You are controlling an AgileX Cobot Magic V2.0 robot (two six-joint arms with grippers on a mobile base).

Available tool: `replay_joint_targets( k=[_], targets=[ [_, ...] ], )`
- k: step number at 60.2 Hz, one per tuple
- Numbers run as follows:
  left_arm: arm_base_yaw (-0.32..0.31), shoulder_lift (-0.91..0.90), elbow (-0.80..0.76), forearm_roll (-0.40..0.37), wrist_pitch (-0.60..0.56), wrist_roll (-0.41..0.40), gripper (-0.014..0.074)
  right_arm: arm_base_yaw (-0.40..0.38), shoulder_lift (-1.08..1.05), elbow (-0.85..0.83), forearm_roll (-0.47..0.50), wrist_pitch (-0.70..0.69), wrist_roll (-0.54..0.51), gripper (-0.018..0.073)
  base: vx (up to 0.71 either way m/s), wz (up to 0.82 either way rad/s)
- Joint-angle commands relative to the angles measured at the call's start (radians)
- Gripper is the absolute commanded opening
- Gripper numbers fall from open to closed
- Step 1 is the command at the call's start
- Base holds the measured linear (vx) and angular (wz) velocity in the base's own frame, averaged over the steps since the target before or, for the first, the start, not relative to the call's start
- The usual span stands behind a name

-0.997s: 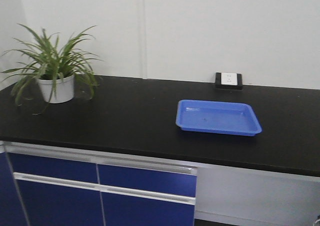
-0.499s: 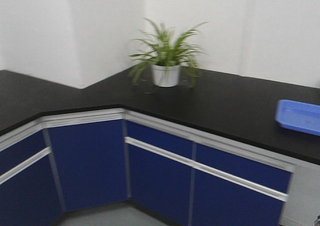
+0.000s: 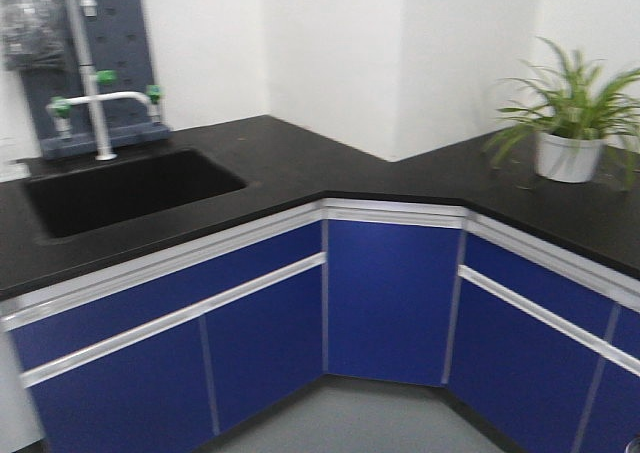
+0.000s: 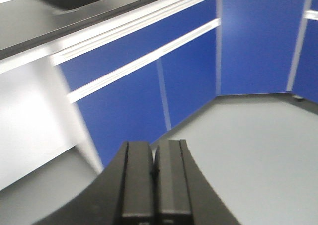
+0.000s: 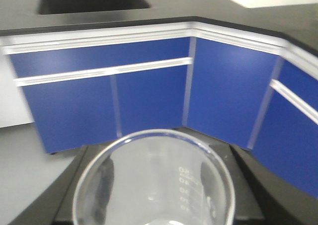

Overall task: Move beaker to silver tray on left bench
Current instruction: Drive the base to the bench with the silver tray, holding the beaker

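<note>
You are mid-carry: the right end effector [image 5: 158, 202] is clamped on the beaker [image 5: 154, 178], held upright in front of the cabinets [image 5: 149, 98] below the sink [image 3: 130, 188], short of the desk [image 3: 290, 153]. The left end effector [image 4: 154, 185] has its jaws pressed together on nothing. No silver tray shows near the sink, so I judge your next move is to locate it on the desk beyond the sink, then bring the beaker level above it before lowering.
</note>
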Motion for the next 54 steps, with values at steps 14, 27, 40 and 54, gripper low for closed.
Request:
replay_joint_targets(
  k=[14, 27, 40, 54],
  targets=[
    [-0.007, -0.007, 0.020, -0.003, -0.076, -0.002, 0.0001, -0.003, -0.002, -0.031, -0.016, -0.079, -0.005, -0.0011, -0.15, 0.58],
    [-0.007, -0.007, 0.020, -0.003, -0.076, -0.002, 0.0001, -0.003, -0.002, -0.031, -0.016, -0.079, -0.005, -0.0011, -0.12, 0.58],
    [-0.007, -0.007, 0.020, -0.003, -0.076, -0.002, 0.0001, -0.003, -0.002, -0.031, -0.016, -0.079, -0.005, -0.0011, -0.06, 0.63],
    [-0.007, -0.007, 0.020, -0.003, -0.076, -0.002, 0.0001, -0.003, -0.002, -0.031, -0.016, -0.079, -0.005, -0.0011, 0.01, 0.72]
  ],
)
